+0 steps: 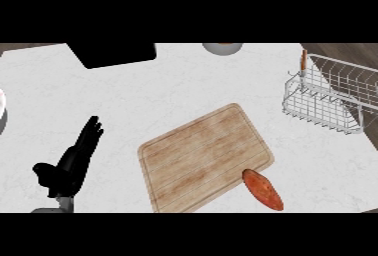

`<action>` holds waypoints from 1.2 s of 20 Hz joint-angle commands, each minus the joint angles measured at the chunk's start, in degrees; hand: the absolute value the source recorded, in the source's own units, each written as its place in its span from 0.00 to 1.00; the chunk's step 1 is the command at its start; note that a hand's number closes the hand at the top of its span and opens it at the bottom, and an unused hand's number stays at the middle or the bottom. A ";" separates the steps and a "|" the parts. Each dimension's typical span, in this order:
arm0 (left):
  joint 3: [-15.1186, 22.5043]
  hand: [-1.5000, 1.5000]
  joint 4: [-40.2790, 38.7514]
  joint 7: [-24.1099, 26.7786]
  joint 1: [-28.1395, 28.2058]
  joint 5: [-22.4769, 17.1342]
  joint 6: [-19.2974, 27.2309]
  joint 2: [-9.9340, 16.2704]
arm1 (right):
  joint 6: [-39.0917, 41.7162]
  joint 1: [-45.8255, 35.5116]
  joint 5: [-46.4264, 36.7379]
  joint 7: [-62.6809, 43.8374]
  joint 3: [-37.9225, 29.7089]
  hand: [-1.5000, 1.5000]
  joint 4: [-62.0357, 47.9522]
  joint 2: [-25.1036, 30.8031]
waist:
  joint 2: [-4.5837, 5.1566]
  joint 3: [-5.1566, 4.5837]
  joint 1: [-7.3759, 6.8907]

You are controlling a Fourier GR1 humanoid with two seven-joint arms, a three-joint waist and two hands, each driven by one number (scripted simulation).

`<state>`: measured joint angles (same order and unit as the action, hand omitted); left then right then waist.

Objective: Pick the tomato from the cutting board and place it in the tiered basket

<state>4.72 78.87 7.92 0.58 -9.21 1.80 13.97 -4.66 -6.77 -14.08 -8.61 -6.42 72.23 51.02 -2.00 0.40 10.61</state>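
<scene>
From the head view you see the left hand resting at the counter's lower left, fingers straight and pointing up, holding nothing. The tomato lies at the cutting board's lower right corner, overhanging its edge, well apart from the wire basket at upper right.

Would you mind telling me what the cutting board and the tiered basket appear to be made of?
The cutting board looks like light, matte wood: straight grain lines run along it and a groove follows its rim. The tiered basket looks like thin, pale metal wire, since the counter shows through its open grid; a coating cannot be ruled out.
</scene>
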 commanded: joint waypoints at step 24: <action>2.74 0.50 -4.33 0.61 -7.99 3.34 -6.62 -2.56 | 20.40 -16.35 17.51 -2.86 -11.70 1.00 -10.98 15.49 | 2.43 -0.42 -12.41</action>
<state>8.82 77.14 5.38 -7.76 -5.42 -2.23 10.19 16.06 -16.95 6.19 -10.22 -23.72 63.60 67.80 0.26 -0.03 -1.26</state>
